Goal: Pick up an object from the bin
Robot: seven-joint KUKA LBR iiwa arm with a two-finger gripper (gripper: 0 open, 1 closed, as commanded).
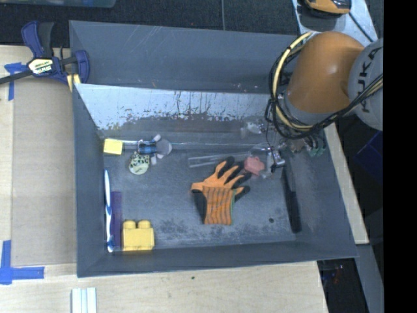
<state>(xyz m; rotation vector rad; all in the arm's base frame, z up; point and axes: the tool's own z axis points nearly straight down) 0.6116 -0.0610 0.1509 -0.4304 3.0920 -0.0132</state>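
A grey metal bin (pixel 88 175) with sloping walls takes up most of the scene; its floor is scuffed and mostly bare. A robot arm (pixel 326 70), capped by a rounded orange cover and looped with cables, reaches in from the view's right. Its gripper (pixel 273 156) hangs low over the right part of the floor, near the back wall. Whether it is open or closed cannot be told.

An orange and black glove (pixel 218 193) lies flat near the middle, with its cuff toward the front wall and its long axis leaning toward the gripper. A black pen (pixel 290 204) lies below the gripper and points toward the front wall. A yellow block (pixel 137 235) sits well apart in the front left corner.

The smallest thing matters most. A small pink lump (pixel 255 166) lies just beside the gripper on its view-left side, between it and the tips of the glove. It is probably the nearest pick. A clear plastic tube lies just behind it, and the glove crowds its other side.
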